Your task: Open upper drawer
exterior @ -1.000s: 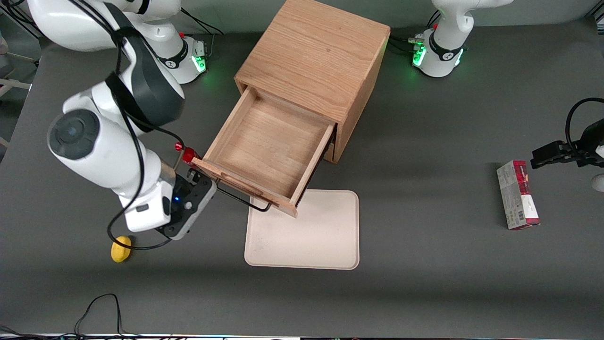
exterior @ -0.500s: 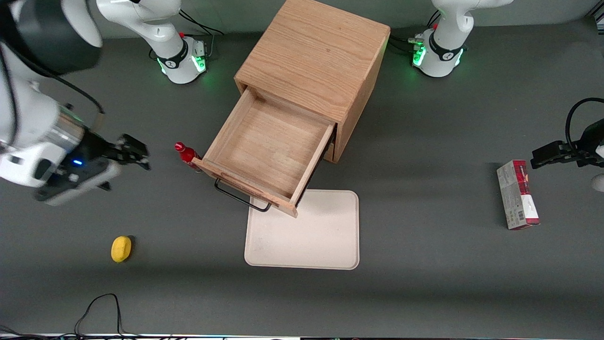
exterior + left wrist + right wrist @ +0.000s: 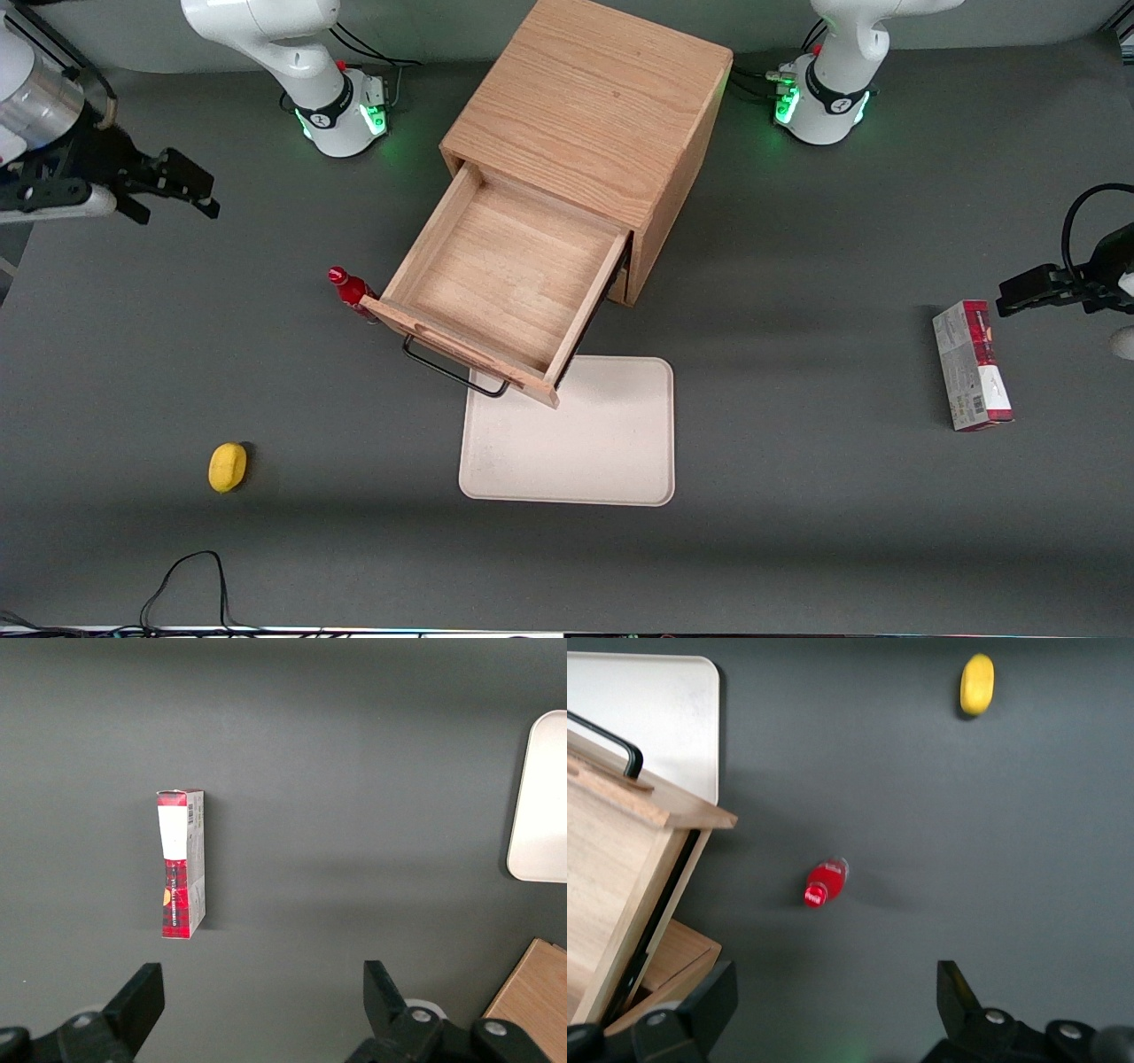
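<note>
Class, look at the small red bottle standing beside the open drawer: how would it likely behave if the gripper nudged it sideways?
The red bottle stands upright, narrow for its height, so it would probably tip rather than slide. Once down, its round body would likely roll. The open gripper hangs well away toward the working arm's end.

This is looking like a robotics laboratory, not a home. A dark grey matte table (image 3: 797,549) is carrying a light oak wooden cabinet (image 3: 594,97). One white robot arm base with green lights (image 3: 341,115) is standing at 10 o'clock from the cabinet and a second white base (image 3: 819,102) at 2 o'clock. A loose black cable (image 3: 190,571) is lying at 7 o'clock. The black two-finger gripper (image 3: 205,197) is hanging at 9 o'clock, fingers spread apart, holding nothing.
</note>
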